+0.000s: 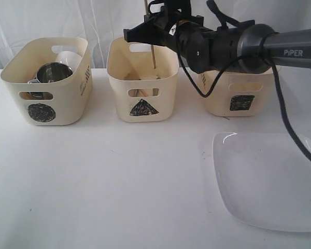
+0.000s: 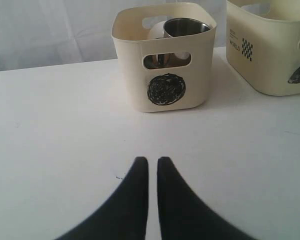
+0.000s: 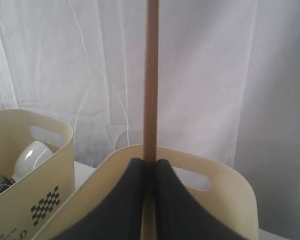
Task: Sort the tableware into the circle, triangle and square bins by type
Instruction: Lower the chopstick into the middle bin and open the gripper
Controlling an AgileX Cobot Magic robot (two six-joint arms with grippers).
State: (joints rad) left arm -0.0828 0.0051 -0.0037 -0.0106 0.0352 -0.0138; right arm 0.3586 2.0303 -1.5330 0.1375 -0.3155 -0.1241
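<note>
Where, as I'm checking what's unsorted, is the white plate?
Exterior view: the plate lies on the right of the table, in front of the square bin.

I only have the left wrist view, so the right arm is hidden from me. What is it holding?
Observer: The right gripper is shut on a wooden chopstick, held upright.
Operator: Over which bin?
Observer: Over the triangle bin, the middle of the three.
Operator: Anything unsorted?
Observer: A large white squarish plate lies outside the bins, in front of the square bin.
</note>
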